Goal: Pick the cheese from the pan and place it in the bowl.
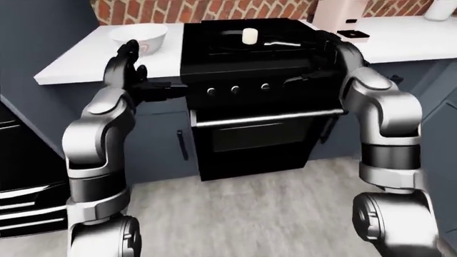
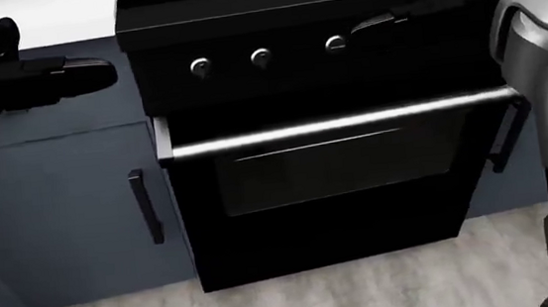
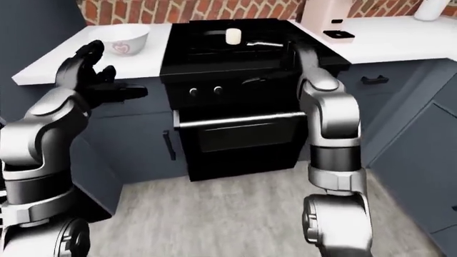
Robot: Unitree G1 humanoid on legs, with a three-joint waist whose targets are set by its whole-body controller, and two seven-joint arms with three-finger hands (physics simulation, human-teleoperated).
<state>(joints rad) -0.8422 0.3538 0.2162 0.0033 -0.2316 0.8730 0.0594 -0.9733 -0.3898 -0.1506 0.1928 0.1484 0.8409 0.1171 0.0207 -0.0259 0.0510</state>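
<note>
Both hands raised at the stove, nothing held yet.

My left fingers (image 1: 122,60) are spread wide and hold nothing, lifted at about nine o'clock of the stove (image 1: 250,96), in front of the tabletop (image 1: 79,61) edge. I cannot tell how my right fingers (image 1: 336,45) stand; they are dark against the stove's three o'clock corner. I judge both arms are up so either can reach over the cooktop. One cheese (image 1: 249,36), a pale upright cylinder, sits in the one dark pan (image 1: 236,37), whose handle (image 1: 282,44) points toward three o'clock. One white bowl (image 1: 139,36) waits on the tabletop at nine o'clock of the pan, near my left hand. Three knobs (image 2: 261,57) line the stove's face above one oven bar (image 2: 341,125).
</note>
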